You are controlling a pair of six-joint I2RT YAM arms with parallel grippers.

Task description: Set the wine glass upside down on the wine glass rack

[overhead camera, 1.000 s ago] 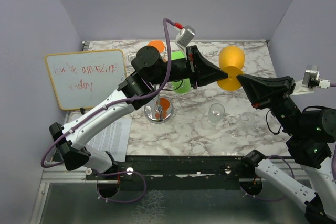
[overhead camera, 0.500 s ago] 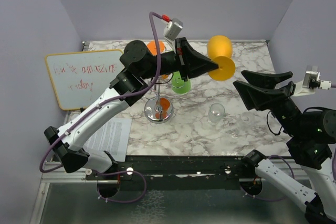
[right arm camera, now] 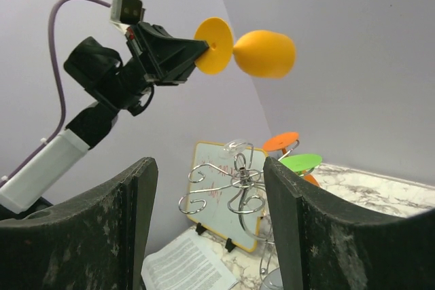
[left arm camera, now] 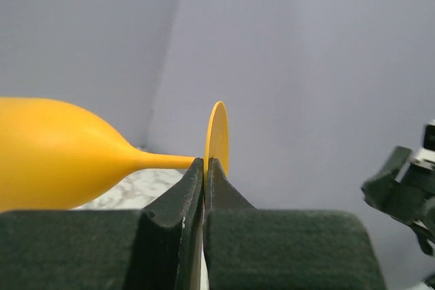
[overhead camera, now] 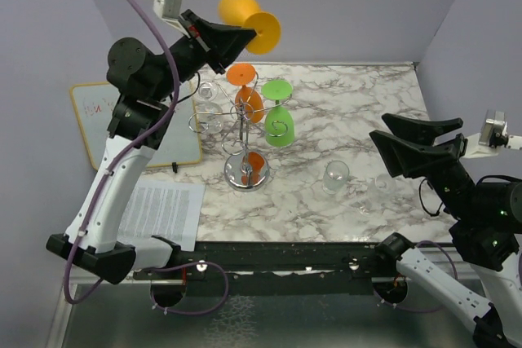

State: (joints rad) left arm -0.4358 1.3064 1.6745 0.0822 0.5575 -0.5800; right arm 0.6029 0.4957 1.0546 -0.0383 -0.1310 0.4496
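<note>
The marbled surface (overhead camera: 359, 120), smooth and veined grey on white, carries the wine glass rack (overhead camera: 236, 175). The rack is bright chrome wire, with a round mirrored disc for a foot, a thin upright post and curled loops at the top. An orange glass (overhead camera: 247, 95) and a green glass (overhead camera: 279, 124) already hang bowl-down from the loops. A clear one seems to hang on the left side, though it is faint against the wire.

The wine glass (overhead camera: 236, 10) for this task is opaque yellow with a matte look: teardrop bowl, slim stem, flat round foot. It is high in the air, above the rack and behind it, touching nothing but the left pincer (overhead camera: 249, 35). That pincer is clamped tight, apparently on the rim of the foot, which shows edge-on just past the fingertips in the left wrist view.

The glass's long axis lies about level, with the bowl pointing away from the pincer toward the back wall. The rack's free loops sit below and nearer the robot. As I judge it, the coming move turns on tipping that axis upright, bowl down, so the stem can slide into a loop with the foot resting on top.

The left arm is the nearer one. The right pincer (overhead camera: 378, 126) stands wide apart and empty, well off to the right.
</note>
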